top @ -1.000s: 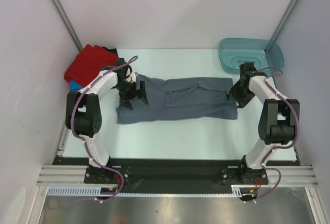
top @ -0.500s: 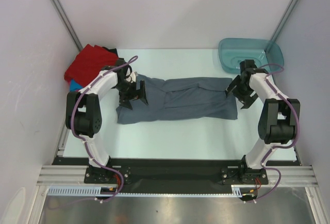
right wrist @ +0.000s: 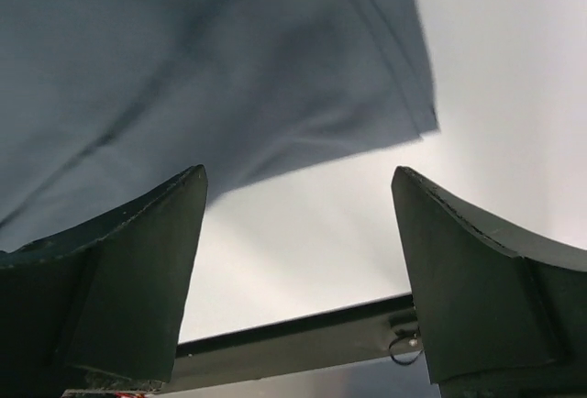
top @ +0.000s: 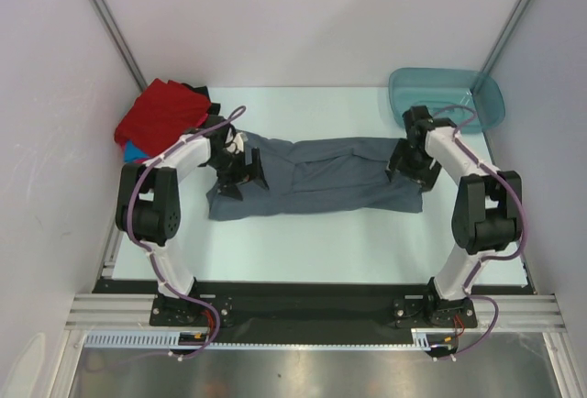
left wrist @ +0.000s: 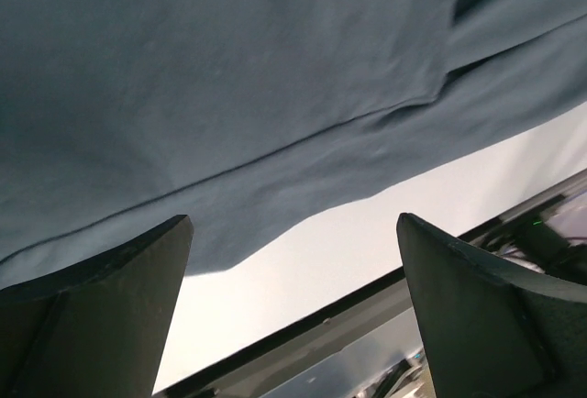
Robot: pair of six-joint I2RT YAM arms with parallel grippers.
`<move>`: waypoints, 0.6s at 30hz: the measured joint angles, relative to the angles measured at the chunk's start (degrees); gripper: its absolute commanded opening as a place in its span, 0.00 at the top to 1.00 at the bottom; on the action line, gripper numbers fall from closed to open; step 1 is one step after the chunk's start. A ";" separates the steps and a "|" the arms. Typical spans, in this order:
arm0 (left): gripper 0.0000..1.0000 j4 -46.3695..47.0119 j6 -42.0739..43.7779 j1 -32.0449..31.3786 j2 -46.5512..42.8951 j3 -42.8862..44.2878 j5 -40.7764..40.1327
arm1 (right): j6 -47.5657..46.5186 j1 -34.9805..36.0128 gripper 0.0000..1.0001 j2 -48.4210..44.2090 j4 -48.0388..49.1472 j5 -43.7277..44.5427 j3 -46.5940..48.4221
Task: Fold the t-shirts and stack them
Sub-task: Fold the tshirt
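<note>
No legible text, labels or numbers anywhere.

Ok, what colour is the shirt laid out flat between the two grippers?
The t-shirt is plain slate grey-blue with no print, clearest in the top external view.

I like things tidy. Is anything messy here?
Yes. The red t-shirt sits crooked in the far left corner, with blue cloth and black cloth poking out under it, not a neat stack. The grey t-shirt lies fairly flat.

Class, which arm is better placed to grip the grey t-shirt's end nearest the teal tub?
Right. The right pincer hovers open over that end of the grey t-shirt; the left pincer is opposite.
</note>
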 measured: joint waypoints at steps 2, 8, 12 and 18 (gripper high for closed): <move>0.00 2.49 -2.32 -0.13 0.00 0.00 1.18 | -2.36 1.14 0.14 1.60 -0.31 -0.13 5.31; 0.00 10.78 -9.27 -0.76 0.07 -0.11 2.69 | -7.69 2.32 0.14 9.14 -0.50 -0.92 18.51; 0.00 13.44 -11.69 -2.08 3.52 4.24 2.71 | -9.79 2.40 0.14 16.48 -1.20 -1.46 22.80; 0.00 16.81 -13.66 -4.09 8.28 8.83 1.42 | -11.47 2.60 0.14 22.77 -1.79 -2.49 24.92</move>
